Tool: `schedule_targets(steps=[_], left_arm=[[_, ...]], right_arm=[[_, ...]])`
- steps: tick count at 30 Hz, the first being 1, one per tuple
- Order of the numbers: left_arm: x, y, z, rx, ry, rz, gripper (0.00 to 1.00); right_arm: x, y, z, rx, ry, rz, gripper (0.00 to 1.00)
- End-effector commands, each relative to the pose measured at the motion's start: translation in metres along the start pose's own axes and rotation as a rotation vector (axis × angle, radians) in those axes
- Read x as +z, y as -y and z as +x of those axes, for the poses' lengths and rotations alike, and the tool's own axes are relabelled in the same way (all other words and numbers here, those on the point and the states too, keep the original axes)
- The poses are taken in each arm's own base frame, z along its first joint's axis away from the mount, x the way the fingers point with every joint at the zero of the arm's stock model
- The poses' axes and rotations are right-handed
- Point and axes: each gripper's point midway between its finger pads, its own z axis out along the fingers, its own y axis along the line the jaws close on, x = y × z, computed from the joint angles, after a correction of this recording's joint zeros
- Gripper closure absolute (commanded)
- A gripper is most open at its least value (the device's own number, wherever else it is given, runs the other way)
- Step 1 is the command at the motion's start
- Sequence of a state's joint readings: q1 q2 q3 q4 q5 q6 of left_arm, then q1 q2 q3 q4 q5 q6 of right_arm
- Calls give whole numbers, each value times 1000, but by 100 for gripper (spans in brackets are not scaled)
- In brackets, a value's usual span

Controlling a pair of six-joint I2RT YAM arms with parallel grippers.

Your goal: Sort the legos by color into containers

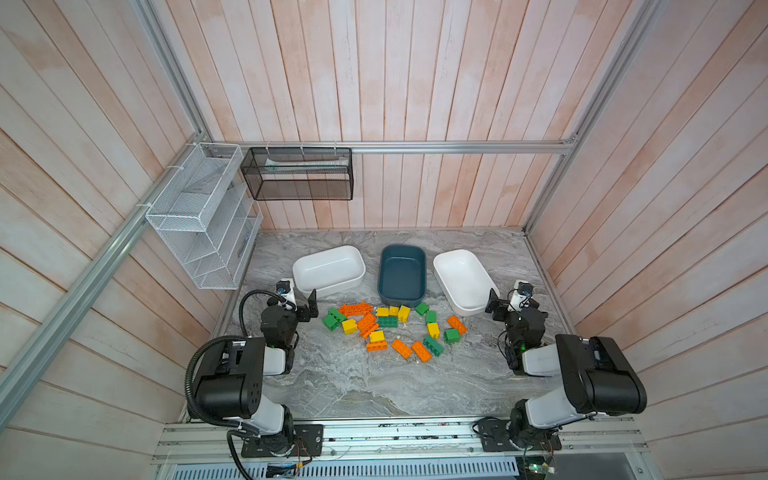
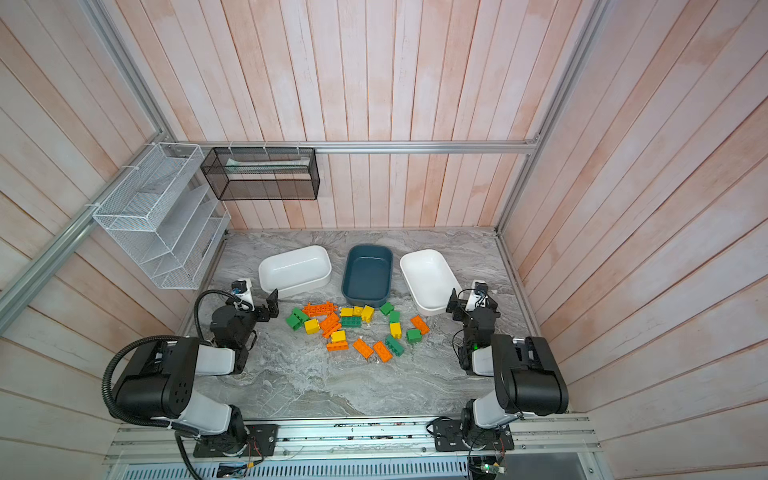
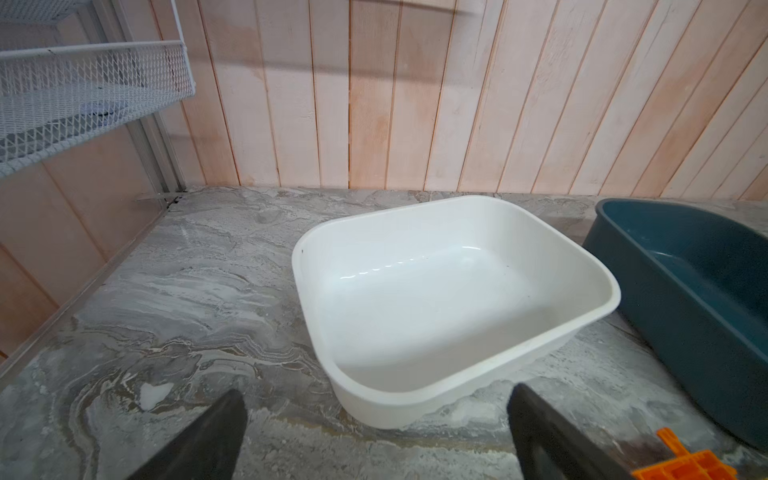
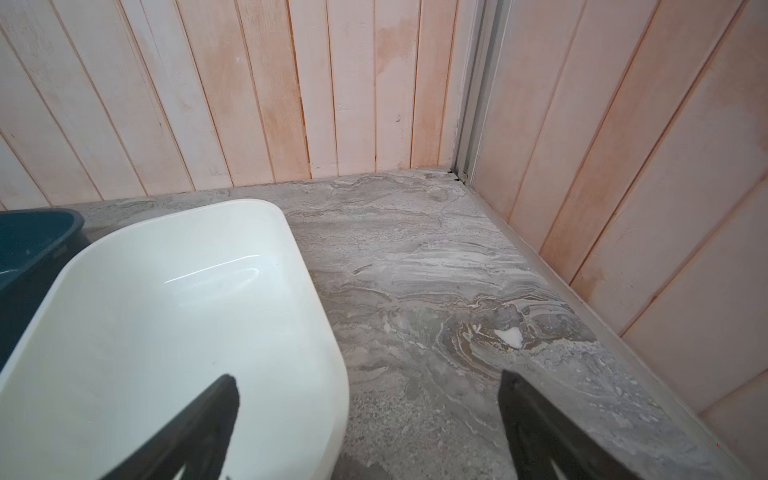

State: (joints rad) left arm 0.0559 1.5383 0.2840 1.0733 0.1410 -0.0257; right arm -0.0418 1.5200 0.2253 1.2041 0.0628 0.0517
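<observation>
All the legos (image 1: 387,322) lie loose in a ragged band across the middle of the surface (image 1: 374,386), none in a tub, so the sorting looks unstarted. The three containers stand in a row toward the far edge, all empty: the left white tub (image 1: 332,289), the teal tub (image 1: 402,274) and the right white tub (image 1: 461,278). The left hand (image 1: 309,305) hangs near the left edge, just beside the near corner of the left white tub, jaws spread wide with nothing between them. The right hand (image 1: 493,306) hangs toward the right edge at the near end of the right white tub, equally wide and empty. The bricks lie inward from both hands, toward the middle and slightly toward the near edge, while both hands point at the far edge. The left hand seems the nearer. The long orange piece (image 1: 355,308) lies just beside it, long axis roughly parallel to the far edge, with green bricks (image 1: 332,321) close by. The left wrist view catches only a cut-off end of that orange piece, and the right wrist view shows no brick at all. Whether the yellow brick (image 1: 377,336) sitting on an orange one is clipped to it cannot be told.
</observation>
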Motion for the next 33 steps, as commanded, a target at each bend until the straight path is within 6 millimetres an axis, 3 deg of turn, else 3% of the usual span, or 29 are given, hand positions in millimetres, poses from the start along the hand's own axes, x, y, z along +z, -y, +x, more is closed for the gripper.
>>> schedule_targets(steps=[1, 22, 28, 33], left_arm=[[2, -1, -9, 21, 29, -12, 0], [0, -1, -10, 20, 39, -6, 0], [-3, -1, -28, 25, 33, -26, 0], [-16, 1, -62, 20, 60, -36, 0]], right_arm=[[3, 0, -8, -6, 22, 7, 2], [2, 0, -9, 0, 26, 5, 2], [-3, -4, -28, 5, 52, -15, 2], [-16, -14, -55, 4, 73, -72, 2]])
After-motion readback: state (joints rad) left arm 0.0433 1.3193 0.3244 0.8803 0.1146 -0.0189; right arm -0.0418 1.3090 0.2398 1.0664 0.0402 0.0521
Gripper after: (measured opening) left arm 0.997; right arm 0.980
